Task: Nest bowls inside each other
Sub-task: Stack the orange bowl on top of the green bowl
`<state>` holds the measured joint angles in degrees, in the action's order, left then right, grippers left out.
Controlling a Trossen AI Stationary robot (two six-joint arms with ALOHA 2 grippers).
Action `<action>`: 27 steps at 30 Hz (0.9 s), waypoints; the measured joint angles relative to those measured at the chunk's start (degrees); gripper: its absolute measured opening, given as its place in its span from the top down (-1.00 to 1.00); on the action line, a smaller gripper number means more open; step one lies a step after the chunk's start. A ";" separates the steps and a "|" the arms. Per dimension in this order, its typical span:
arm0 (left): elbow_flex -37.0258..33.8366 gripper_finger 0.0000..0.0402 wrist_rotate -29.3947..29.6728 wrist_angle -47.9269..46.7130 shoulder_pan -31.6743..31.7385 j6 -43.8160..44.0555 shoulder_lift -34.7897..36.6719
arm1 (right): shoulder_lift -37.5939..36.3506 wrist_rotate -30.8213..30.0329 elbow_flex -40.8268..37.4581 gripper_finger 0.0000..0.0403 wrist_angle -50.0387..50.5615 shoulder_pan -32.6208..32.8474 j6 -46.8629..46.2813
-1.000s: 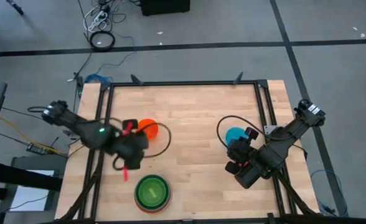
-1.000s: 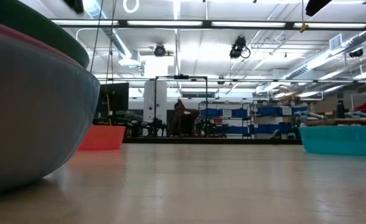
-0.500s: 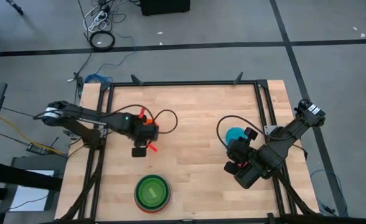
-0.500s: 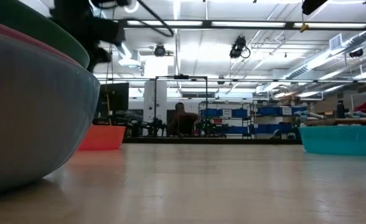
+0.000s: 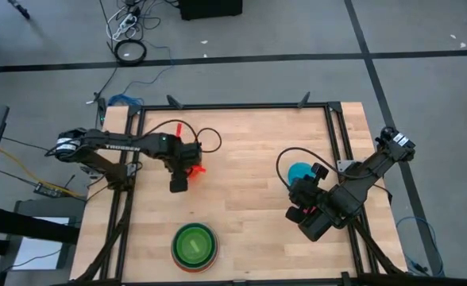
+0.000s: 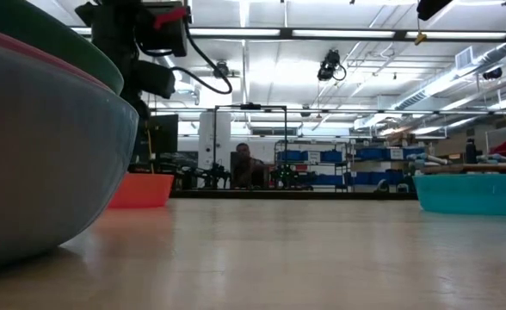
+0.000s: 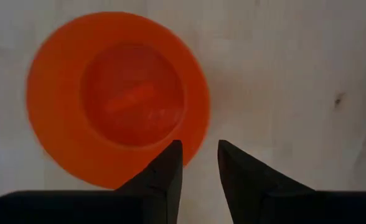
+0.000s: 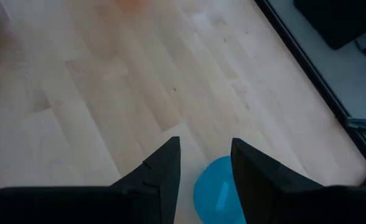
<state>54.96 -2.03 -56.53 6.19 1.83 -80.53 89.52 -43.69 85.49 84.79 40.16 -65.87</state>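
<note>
Above upright orange bowl (image 7: 116,96), left end effector (image 7: 200,154) open, pointing down

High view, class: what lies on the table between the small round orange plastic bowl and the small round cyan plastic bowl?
Nothing: between the orange bowl and the cyan bowl the high view shows only bare wooden table. The low view agrees.

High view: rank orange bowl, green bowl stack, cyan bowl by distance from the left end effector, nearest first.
From the left end effector:
1. Orange bowl, right under it, table's left half.
2. Green bowl stack, at the near edge.
3. Cyan bowl, right half, beside the right arm.
</note>
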 joint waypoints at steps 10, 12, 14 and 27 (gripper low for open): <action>-0.03 0.36 -0.74 0.62 0.20 -2.28 -0.53 | 0.00 0.24 0.00 0.36 -0.05 -0.02 0.02; -0.05 0.36 -0.76 1.16 0.20 -2.48 -1.03 | 0.00 0.36 0.00 0.36 -0.04 -0.02 0.02; -0.05 0.35 -0.73 1.64 0.20 -2.77 -1.72 | 0.00 0.38 0.00 0.36 -0.06 -0.02 0.02; -0.05 0.36 -0.43 5.05 0.20 -4.64 -8.81 | 0.00 0.38 0.00 0.36 -0.07 -0.02 0.01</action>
<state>54.92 -2.46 -51.48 6.39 -2.80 -89.34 89.52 -43.31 85.49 84.73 40.14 -65.85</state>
